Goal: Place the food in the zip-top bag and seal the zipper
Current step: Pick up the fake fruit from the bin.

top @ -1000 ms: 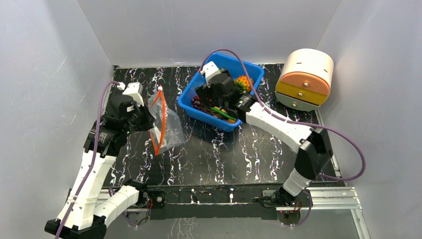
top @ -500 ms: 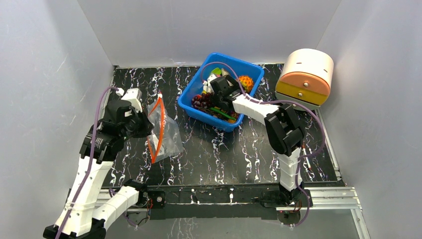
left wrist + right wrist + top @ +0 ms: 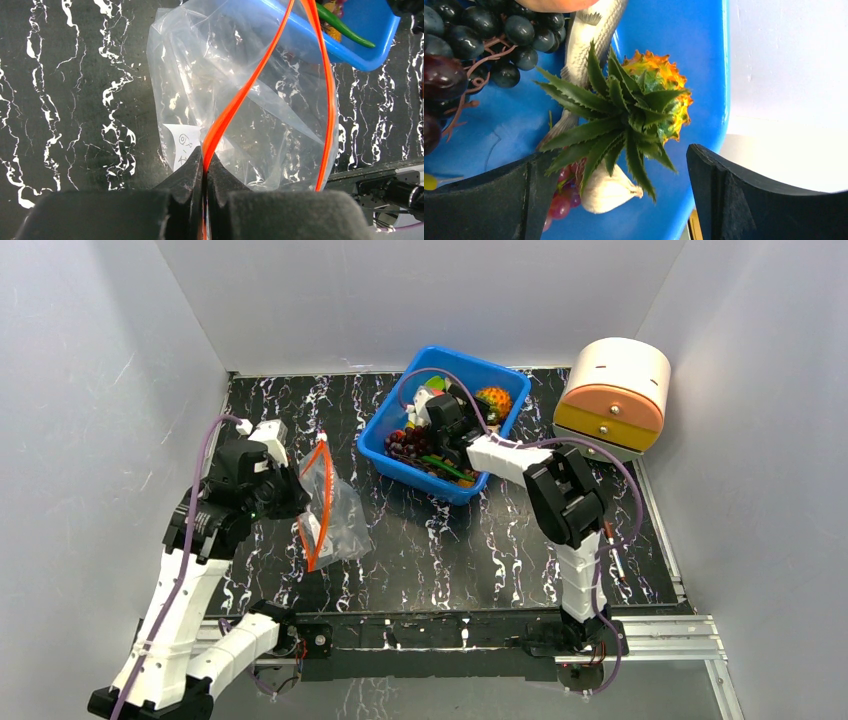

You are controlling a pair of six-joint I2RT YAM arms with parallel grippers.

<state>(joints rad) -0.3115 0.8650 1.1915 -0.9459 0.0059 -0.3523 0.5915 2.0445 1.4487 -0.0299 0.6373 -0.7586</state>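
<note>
The clear zip-top bag [image 3: 335, 508] stands on the table at the left with its orange-red zipper [image 3: 318, 502] gaping open. My left gripper [image 3: 290, 492] is shut on the zipper strip [image 3: 235, 107], and the bag [image 3: 200, 75] hangs open beyond the jaws. My right gripper [image 3: 447, 420] is open over the blue bin [image 3: 385, 435] of food. In the right wrist view the orange pineapple [image 3: 656, 95] with green leaves lies between my wide-open fingers [image 3: 719, 190], next to dark grapes [image 3: 489, 35], a garlic bulb [image 3: 606, 192] and a grey fish [image 3: 591, 35].
A round white and orange drawer unit [image 3: 612, 398] stands at the back right. Grey walls close in the black marbled table [image 3: 450, 550] on three sides. A green chilli [image 3: 345, 27] lies in the bin's near corner.
My right arm has folded back and the gripper has moved deeper into the bin, toward the pineapple. My left gripper has shifted the bag slightly nearer and lower.
</note>
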